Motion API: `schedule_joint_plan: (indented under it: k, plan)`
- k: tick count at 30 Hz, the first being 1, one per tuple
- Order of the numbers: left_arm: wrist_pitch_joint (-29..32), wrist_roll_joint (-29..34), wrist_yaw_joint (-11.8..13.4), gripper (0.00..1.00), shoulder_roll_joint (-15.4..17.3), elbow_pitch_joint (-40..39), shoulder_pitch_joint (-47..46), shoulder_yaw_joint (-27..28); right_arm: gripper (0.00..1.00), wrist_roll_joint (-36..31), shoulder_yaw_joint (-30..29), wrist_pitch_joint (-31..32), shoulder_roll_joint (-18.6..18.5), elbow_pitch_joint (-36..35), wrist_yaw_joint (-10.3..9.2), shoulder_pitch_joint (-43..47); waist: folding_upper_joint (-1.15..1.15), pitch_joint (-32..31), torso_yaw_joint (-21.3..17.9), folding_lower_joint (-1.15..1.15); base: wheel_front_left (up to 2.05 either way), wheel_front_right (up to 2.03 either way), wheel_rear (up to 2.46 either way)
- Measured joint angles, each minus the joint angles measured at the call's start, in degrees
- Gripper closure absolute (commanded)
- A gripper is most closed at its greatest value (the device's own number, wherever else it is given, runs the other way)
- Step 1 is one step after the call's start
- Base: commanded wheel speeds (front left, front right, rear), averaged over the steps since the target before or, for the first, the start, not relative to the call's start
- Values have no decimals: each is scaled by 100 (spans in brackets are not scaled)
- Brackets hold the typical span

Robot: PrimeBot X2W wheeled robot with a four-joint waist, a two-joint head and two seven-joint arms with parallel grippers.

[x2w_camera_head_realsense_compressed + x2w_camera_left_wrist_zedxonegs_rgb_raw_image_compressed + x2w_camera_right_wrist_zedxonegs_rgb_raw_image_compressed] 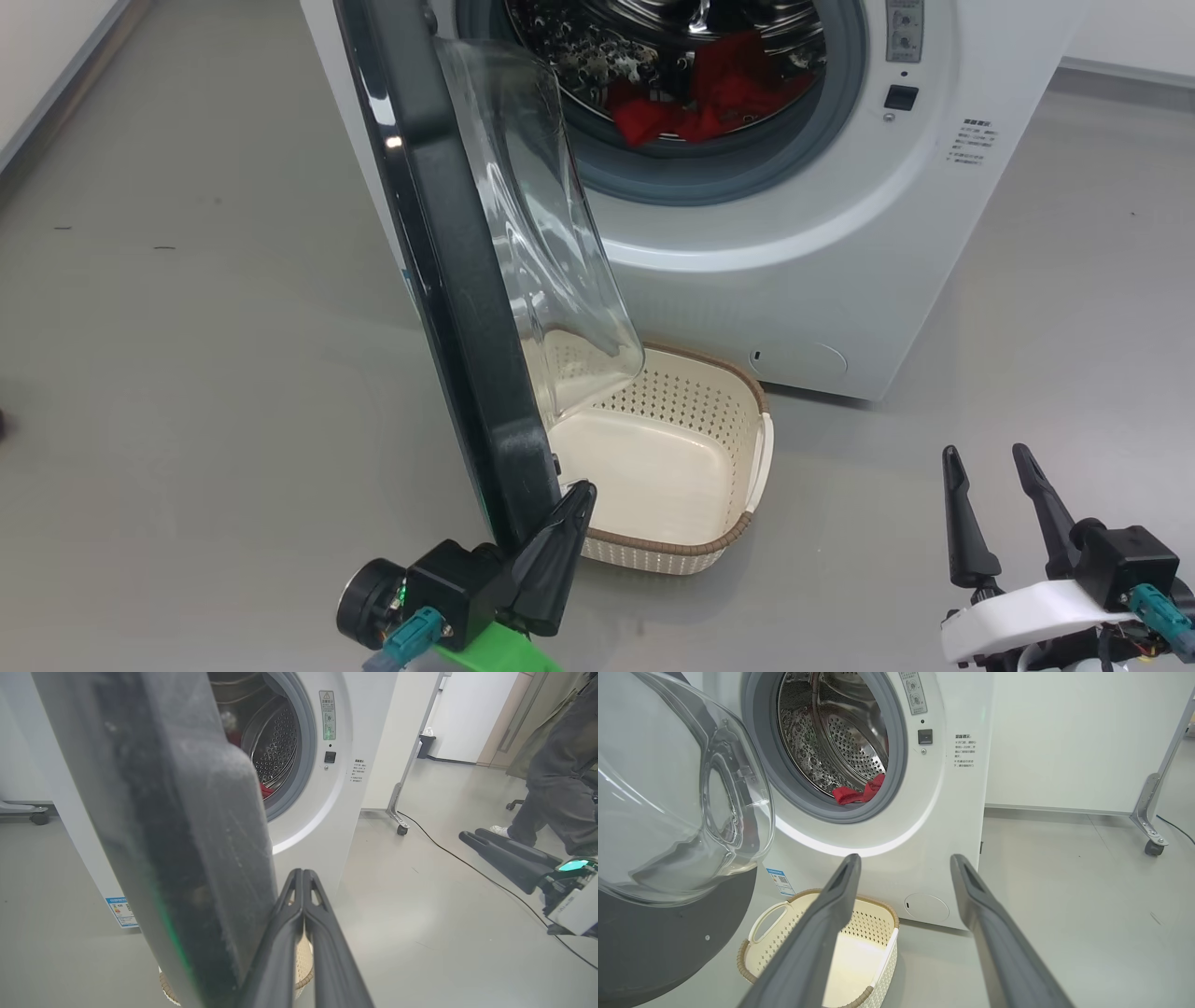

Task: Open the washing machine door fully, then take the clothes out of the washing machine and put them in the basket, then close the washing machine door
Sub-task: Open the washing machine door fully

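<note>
Our left gripper (581, 495) has its jaws pressed together with nothing between them; the closed fingers lie low along the inner side of the washing machine door (439, 280), touching it or just beside it, we cannot tell which; our right gripper (985, 455) has its jaws spread wide and empty, low on the right, well apart from the washing machine (840, 261).

The door stands edge-on to the head view, swung out roughly square to the machine's front, its glass bowl hanging over the left part of the basket (677, 544); the basket sits empty on the floor just before the machine; the clothes (719, 98) lie red at the lower lip of the drum.

We judge the door only partly open; the step is to push it wider. We would press with the flat of the closed fingers on the black rim, not the glass; follow the hinge's arc leftward; go slowly so the fingers do not slip off the lower edge; mind the bowl passing above the basket.
</note>
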Motion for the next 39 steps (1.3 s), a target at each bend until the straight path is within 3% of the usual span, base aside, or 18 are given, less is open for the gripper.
schedule_joint_plan:
  k: [26,39]
  plan:
    - [-278,-1,246,100,-21,57,224,219,0,-60,-243,0,22,9,40,2,0,-24,894,0,0,0,0]
    - [-387,63,294,100,-23,159,370,702,0,-101,-214,0,26,40,41,1,0,-67,1008,0,0,0,0]
